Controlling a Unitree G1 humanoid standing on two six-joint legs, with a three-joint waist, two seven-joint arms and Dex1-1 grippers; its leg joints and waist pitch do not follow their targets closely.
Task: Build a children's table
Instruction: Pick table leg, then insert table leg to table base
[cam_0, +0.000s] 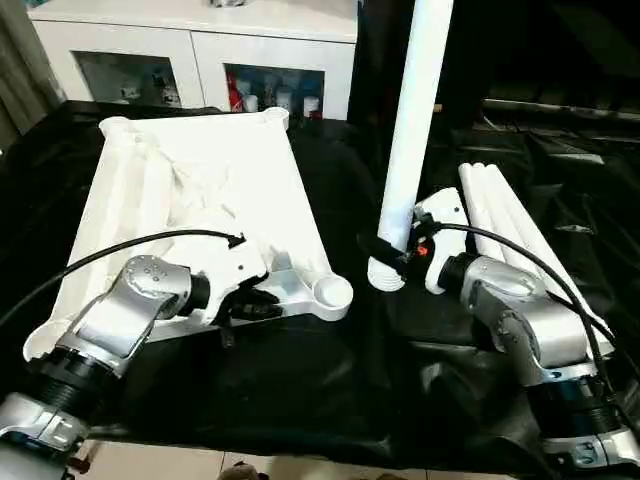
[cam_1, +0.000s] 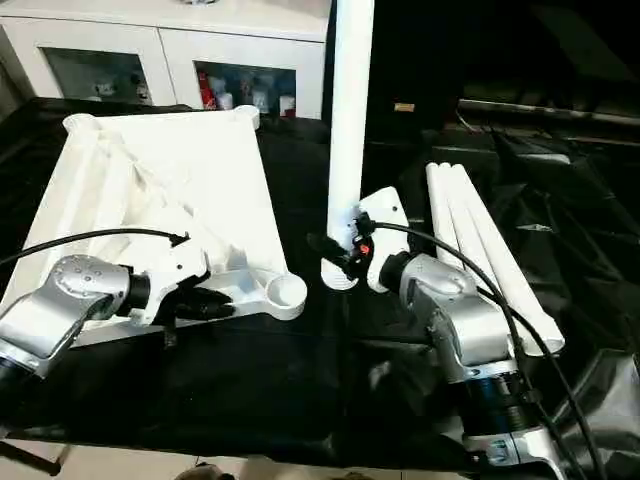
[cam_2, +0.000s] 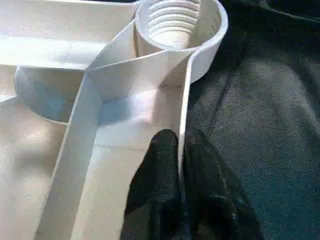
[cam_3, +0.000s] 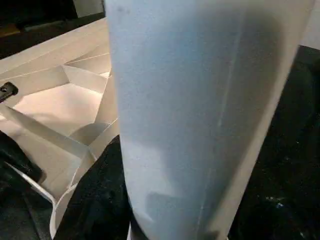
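The children's table top (cam_0: 215, 190) lies underside-up at ten o'clock on the tabletop (cam_0: 330, 390); the left claw (cam_2: 181, 160) pinches its rim. The right claw (cam_0: 392, 252) clamps an upright leg (cam_0: 412, 130), which may tilt and miss the socket (cam_0: 332, 293).

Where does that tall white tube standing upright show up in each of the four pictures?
Left eye: upright leg centre-right, near the corner socket.
Right eye: centre, same socket lower left.
Left wrist: not in it; socket at the top.
Right wrist: looms across the middle, close up.
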